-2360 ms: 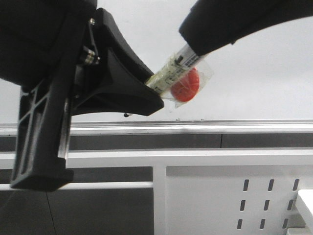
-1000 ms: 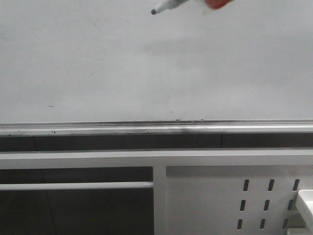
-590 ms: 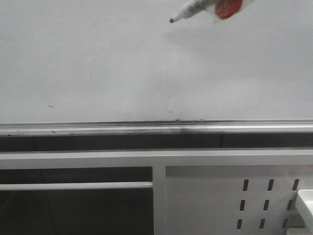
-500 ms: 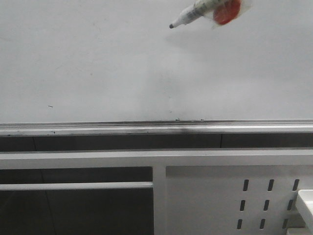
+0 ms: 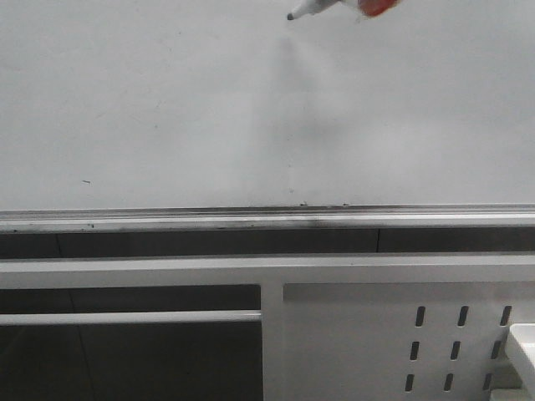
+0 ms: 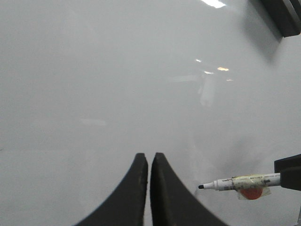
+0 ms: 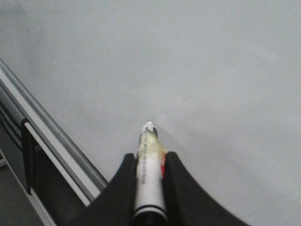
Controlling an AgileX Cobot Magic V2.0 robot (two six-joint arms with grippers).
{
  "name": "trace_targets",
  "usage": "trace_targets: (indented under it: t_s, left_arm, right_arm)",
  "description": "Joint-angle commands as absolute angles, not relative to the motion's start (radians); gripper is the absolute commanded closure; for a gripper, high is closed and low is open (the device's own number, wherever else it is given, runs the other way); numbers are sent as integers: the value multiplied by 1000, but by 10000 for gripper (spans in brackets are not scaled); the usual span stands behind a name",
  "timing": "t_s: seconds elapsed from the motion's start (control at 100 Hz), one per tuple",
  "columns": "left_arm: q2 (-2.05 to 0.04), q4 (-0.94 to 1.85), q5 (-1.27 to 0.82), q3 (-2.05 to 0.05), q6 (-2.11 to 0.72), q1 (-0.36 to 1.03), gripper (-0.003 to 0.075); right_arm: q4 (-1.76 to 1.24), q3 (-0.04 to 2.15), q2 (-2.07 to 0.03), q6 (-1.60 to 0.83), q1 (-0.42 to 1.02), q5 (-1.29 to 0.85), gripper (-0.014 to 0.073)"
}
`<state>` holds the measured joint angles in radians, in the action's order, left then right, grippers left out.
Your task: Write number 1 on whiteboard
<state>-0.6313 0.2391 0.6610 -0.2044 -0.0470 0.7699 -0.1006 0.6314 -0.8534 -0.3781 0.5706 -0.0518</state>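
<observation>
I see the whiteboard (image 5: 167, 109) face open; only the marker (image 5: 313, 7) intrudes near its top.

Pale grey whiteboard (image 5: 167, 100) w/ silver rail; white marker (image 6: 240, 182), black tip, red magnet.

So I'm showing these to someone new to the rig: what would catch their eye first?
The marker with its red magnet, clamped in the right gripper and pointing tip-first at the whiteboard. Next, how bare the board is: no stroke drawn, only small specks near its bottom rail. Then the left gripper, shut on nothing, facing the board beside the marker.
</observation>
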Motion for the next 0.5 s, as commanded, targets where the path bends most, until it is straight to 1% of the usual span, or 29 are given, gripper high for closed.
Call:
trace_targets:
  t_s: [0.0,0.09,0.3,0.49]
  left_arm:
    - [-628,237,735,-230,-44,767,740]
    - [-628,237,736,-230,-44,767,740]
    - [-628,237,747,-230,-45,767,740]
    - [-628,237,747,-230,-46,767,740]
  right_arm:
    - [-90,661,-867,-381,525,40,662]
    - [-90,661,-887,-381,499,43,663]
    - [-94,661,-960,-381,498,-20,663]
    - [-118,661,-1013,-381,500,-27,663]
